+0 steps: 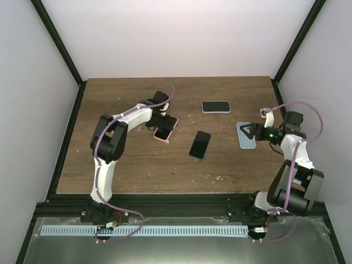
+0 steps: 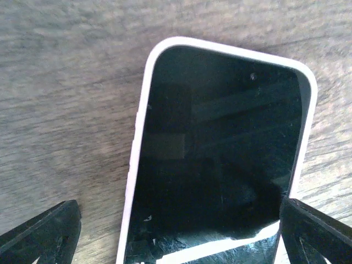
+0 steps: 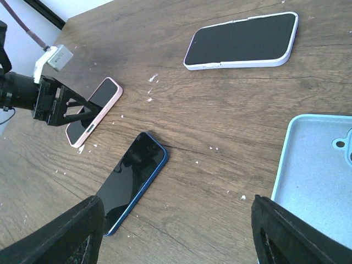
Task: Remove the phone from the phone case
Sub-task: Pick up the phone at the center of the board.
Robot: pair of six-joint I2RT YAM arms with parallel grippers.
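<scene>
A dark-screened phone (image 2: 220, 159) lies face up in a pale pink case (image 2: 137, 159) on the wooden table. My left gripper (image 2: 181, 242) is open, one finger on each side of the cased phone's long edges, close above it. From above, the left gripper (image 1: 163, 122) covers the far end of that pink-cased phone (image 1: 165, 132). The right wrist view shows the same phone (image 3: 96, 107) under the left gripper (image 3: 55, 102). My right gripper (image 3: 181, 236) hangs open with nothing between its fingers, beside an empty light blue case (image 3: 319, 176). In the top view, the right gripper (image 1: 246, 133) is over that case (image 1: 246, 142).
A bare blue phone (image 1: 200, 144) lies face up mid-table, also in the right wrist view (image 3: 132, 181). A second phone in a white-lilac case (image 1: 215, 106) lies toward the back (image 3: 242, 41). Small white specks dot the wood. Black frame posts and white walls ring the table.
</scene>
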